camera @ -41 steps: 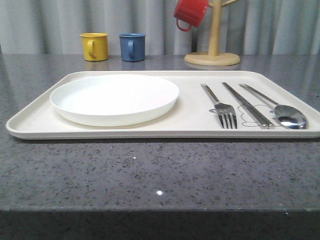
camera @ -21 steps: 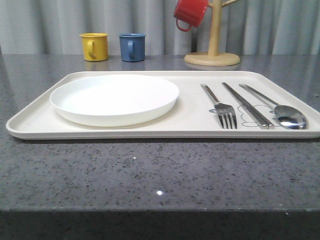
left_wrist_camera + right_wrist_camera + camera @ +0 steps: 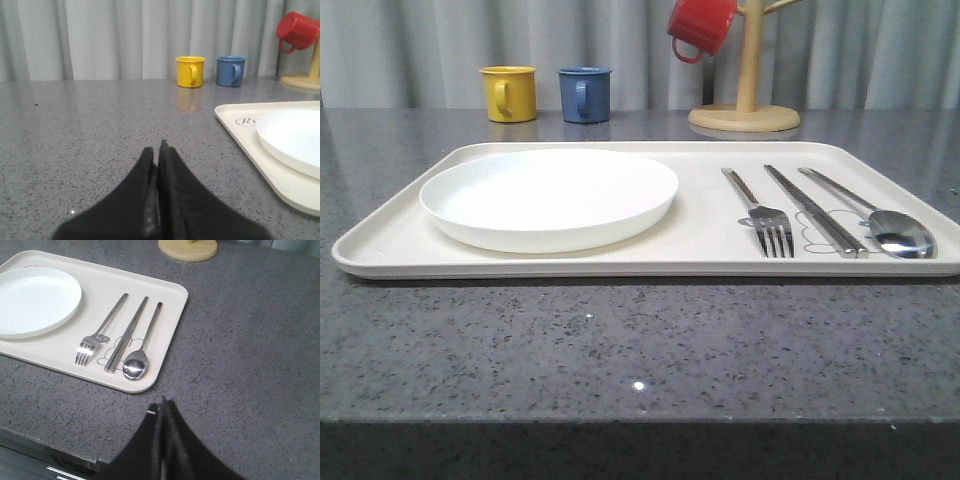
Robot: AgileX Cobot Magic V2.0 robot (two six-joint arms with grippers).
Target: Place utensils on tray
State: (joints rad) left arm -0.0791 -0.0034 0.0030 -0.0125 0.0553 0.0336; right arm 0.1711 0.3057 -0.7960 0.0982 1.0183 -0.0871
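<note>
At the far left, the left gripper (image 3: 158, 150) is seen low over the bare grey table (image 3: 620, 350), its fingers pressed together with nothing between them. Behind it, near the curtain, a yellow mug (image 3: 509, 93) and a blue mug (image 3: 585, 94) are set side by side, apart.

The tray (image 3: 390, 245) is laid across the middle of the table. Its left part is taken up by a white plate (image 3: 549, 197); script is printed in the tray's corner beside the plate (partly hidden by the plate's rim in the left wrist view).

On the tray's right part the utensils are lined up side by side — fork (image 3: 763, 213), then chopsticks (image 3: 815, 210), then spoon (image 3: 880, 220) — with tines and bowl turned toward the robot. The chopsticks are laid close together over a faint line drawing.

Behind the tray a red mug (image 3: 701, 27) is hung on a wooden stand (image 3: 745, 115).

To the right of the tray, the right gripper (image 3: 163, 407) is held above bare table, fingers closed on nothing.
</note>
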